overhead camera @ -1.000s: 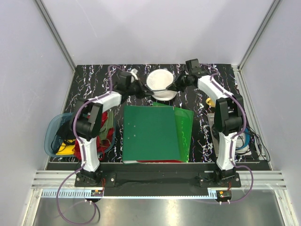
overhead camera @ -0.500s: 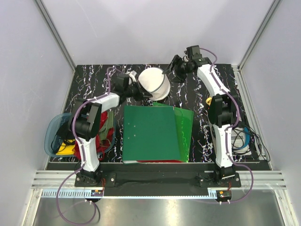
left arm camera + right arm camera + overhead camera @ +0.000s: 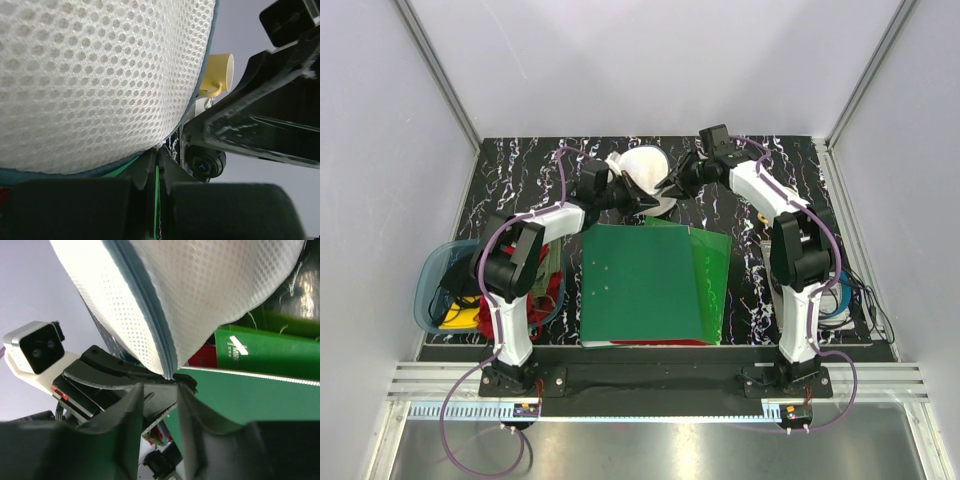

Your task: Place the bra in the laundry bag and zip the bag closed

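Note:
The laundry bag (image 3: 642, 166), a round white mesh pouch with a grey-blue zip seam, is held up off the table at the back middle. My left gripper (image 3: 642, 199) is shut on its lower rim; in the left wrist view the mesh (image 3: 100, 75) bulges above the closed jaws (image 3: 160, 152). My right gripper (image 3: 671, 187) is open at the bag's right edge. In the right wrist view the zip seam's end (image 3: 169, 371) hangs just above the gap between the fingers (image 3: 162, 387). The bra is not in view.
A green folder (image 3: 640, 285) lies open in the middle, just in front of the bag. A yellow mug (image 3: 763, 215) stands at the right. A translucent blue tub (image 3: 433, 290) and a red cloth (image 3: 548, 290) are at the left. Cables (image 3: 840, 300) lie at the right edge.
The right gripper drew away to the back half a second ago and has come back to the bag's right edge. The left gripper shifted right, and the bag tipped with it.

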Controlling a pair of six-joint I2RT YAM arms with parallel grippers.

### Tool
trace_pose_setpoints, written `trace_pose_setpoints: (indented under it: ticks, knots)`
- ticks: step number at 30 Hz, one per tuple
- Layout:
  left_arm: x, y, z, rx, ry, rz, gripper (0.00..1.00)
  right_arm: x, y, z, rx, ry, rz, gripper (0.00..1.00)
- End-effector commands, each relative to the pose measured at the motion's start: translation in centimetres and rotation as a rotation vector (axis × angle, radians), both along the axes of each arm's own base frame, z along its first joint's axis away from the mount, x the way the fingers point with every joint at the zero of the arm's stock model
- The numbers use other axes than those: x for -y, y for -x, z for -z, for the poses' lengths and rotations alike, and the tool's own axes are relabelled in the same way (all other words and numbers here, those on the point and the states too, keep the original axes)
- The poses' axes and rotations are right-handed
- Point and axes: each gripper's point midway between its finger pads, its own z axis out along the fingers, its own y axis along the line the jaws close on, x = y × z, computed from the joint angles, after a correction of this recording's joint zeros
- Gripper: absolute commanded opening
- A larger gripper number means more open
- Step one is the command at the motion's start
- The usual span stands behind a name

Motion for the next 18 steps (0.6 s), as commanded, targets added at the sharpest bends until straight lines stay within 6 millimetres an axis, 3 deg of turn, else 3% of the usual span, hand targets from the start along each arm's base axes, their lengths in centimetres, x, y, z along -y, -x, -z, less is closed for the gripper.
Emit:
trace_pose_setpoints:
  ticks: [1,4,5,9,13,16,18]
  knots:
    - [0.6,-0.6,-4.6,0.125,0.066,0.004,0.0,0.0,-2.6,-1.1,0.076,-0.012,0.051,0.27]
    - [0.1,-0.7,-4.9,0.134,0.064,0.017,0.0,0.4,-3.4,0.0,0.092,0.023,0.05,0.22]
    - [0.0,-0.8,-5.0,0.138,0.066,0.017,0.0,0.7,-3.7,0.1,0.105,0.032,0.044,0.11]
    - [-1.5,-1.2,-4.6,0.13,0.052,0.015,0.0,1.6,-4.6,1.1,0.139,0.076,0.028,0.01]
    - [-5.5,-2.5,-4.4,0.142,0.006,-0.025,0.0,3.5,-5.3,0.9,0.175,0.127,0.019,0.0]
    - [-7.5,-3.1,-4.0,0.122,-0.011,-0.02,0.0,4.7,-5.9,0.9,0.194,0.178,0.005,0.0]
    - [-7.6,-3.2,-3.8,0.121,-0.006,-0.003,0.0,4.8,-6.4,-0.1,0.223,0.184,-0.013,0.0]
